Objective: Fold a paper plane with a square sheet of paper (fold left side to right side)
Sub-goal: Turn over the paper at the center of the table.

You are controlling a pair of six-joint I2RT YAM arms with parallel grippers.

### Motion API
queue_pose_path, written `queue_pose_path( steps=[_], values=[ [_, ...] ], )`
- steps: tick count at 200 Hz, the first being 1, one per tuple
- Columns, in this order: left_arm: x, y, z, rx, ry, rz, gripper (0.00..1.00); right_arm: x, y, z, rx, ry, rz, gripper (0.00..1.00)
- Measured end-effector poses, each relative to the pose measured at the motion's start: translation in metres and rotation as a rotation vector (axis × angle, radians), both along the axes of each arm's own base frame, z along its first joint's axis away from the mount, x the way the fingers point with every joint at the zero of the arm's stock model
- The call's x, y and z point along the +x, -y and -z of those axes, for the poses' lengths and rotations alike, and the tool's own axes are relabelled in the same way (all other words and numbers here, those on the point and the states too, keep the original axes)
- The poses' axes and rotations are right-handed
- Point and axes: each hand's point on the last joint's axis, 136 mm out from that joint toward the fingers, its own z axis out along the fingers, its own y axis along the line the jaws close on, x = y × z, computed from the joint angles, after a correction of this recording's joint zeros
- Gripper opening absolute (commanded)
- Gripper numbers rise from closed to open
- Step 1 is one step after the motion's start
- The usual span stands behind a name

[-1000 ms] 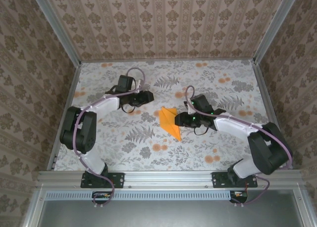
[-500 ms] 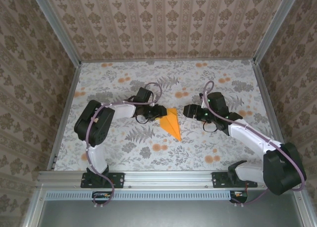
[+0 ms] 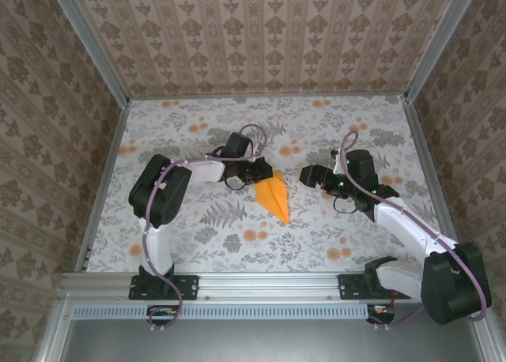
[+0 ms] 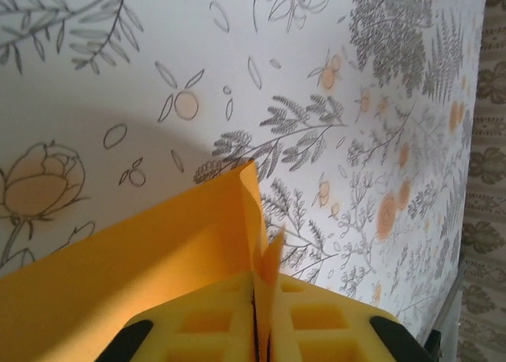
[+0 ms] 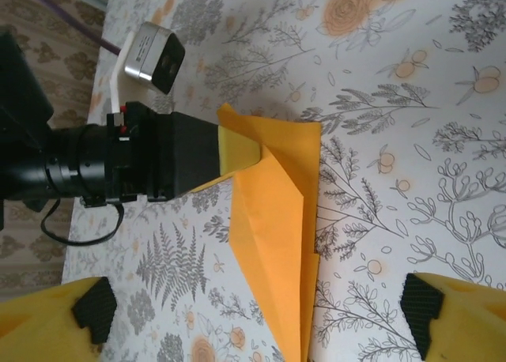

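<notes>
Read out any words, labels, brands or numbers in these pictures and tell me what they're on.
No readable text anywhere.
Paper plane: plain orange, no print.
Table cover and walls: floral patterns only, no lettering.
Camera on the left wrist: no legible marking.

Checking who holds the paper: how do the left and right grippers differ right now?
The left gripper is shut on the plane at its wide end; the right gripper is open, holding nothing. The left touches the plane; the right sits apart, beside it. Both are low over the table, facing each other across the plane.
</notes>
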Motion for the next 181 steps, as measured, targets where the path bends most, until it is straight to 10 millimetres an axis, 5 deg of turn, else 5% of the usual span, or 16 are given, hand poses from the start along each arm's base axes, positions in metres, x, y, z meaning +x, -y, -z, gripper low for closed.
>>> queue_pose_path(
  steps=[21,40,83,111,153,181],
  values=[
    [0.003,-0.004,-0.014,-0.008,0.030,0.001,0.04,0.000,-0.001,-0.007,0.049,0.006,-0.028,1.00],
    [0.010,-0.013,-0.050,-0.038,0.099,-0.009,0.02,0.000,-0.008,-0.015,0.096,0.008,-0.077,1.00],
    [0.033,-0.042,-0.195,-0.192,0.377,-0.067,0.01,0.004,-0.036,-0.034,0.251,0.013,-0.215,1.00],
    [0.030,-0.056,-0.261,-0.275,0.500,-0.083,0.01,-0.004,-0.065,-0.048,0.323,0.034,-0.345,1.00],
    [0.019,-0.052,-0.281,-0.339,0.490,-0.057,0.01,-0.020,-0.109,-0.079,0.408,0.103,-0.526,1.00],
    [0.015,-0.049,-0.287,-0.386,0.473,-0.047,0.01,-0.009,-0.120,-0.087,0.454,0.114,-0.544,1.00]
  ],
)
